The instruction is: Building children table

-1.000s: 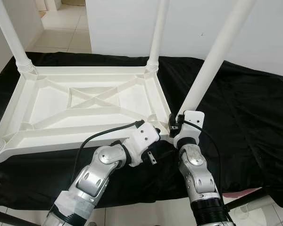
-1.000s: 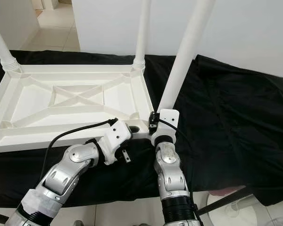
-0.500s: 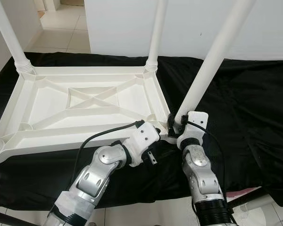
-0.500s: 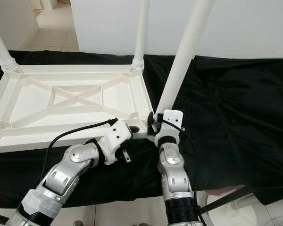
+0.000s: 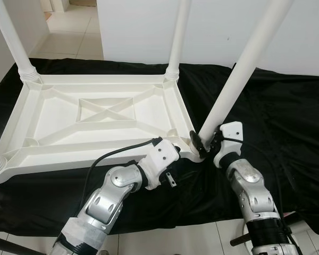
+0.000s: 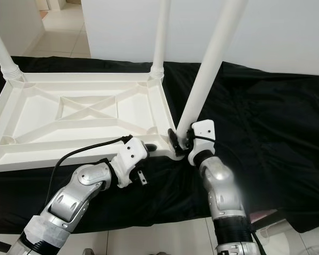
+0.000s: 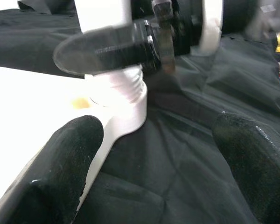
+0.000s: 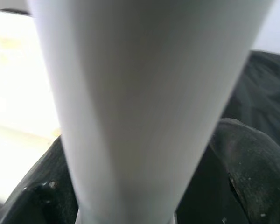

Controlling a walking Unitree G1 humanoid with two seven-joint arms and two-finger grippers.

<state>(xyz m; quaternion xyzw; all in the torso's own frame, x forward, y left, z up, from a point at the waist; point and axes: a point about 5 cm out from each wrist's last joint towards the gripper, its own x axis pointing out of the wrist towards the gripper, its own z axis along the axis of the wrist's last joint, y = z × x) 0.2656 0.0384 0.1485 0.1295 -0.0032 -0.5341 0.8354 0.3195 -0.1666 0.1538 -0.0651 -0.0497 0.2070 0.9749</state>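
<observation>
Plastic table top (image 5: 95, 119) lay upside down on black cloth (image 5: 276, 122), centre-left of frame. Right claw (image 5: 204, 142) stood open around tilted leg (image 5: 239, 74) near its base; left claw (image 7: 149, 154) spread by corner socket (image 7: 123, 109). Leg looked light, stiff, slick; low hold best.

I see a wrinkled black cloth (image 5: 287, 122) spread wide; behind it rises a plain white wall (image 5: 218, 26), with pale floor tiles (image 5: 74, 37) beside that wall.

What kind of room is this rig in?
Likely a home room used as an assembly spot: tiled floor, plain white wall, and an upturned white table lying on a black cloth.
</observation>
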